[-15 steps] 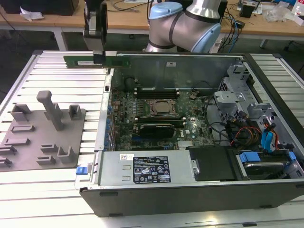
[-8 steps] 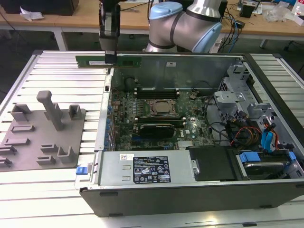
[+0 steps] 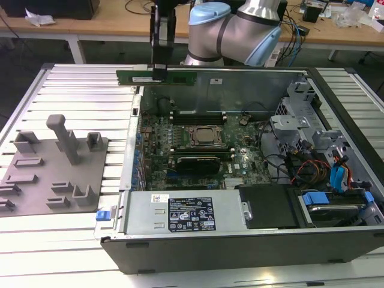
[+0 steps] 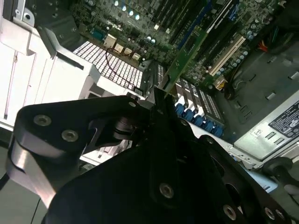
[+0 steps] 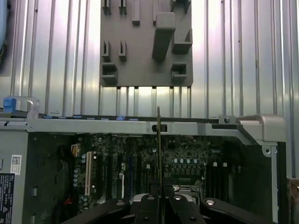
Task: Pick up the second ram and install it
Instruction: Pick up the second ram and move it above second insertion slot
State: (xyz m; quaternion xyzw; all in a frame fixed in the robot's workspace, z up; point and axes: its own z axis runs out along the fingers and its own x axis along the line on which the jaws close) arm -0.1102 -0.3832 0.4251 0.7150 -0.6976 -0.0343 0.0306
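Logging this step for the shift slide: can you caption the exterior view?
Gripper holds the second ram level above the open computer case, near its edge farthest from the camera.

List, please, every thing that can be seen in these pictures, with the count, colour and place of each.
second ram: one, green, held level over the far edge of the case
computer case: one, black and grey, open, on the table
motherboard: one, dark green, inside the case
processor socket: one, silver-framed, middle of the motherboard
power supply: one, grey with a black label, along the case's near side in the exterior view
fixture plate: one, grey, on the table at the exterior view's left
table: one, ribbed, silvery white, under the case
arm: one, silver and light blue, behind the case
gripper: one, black, shut on the second ram
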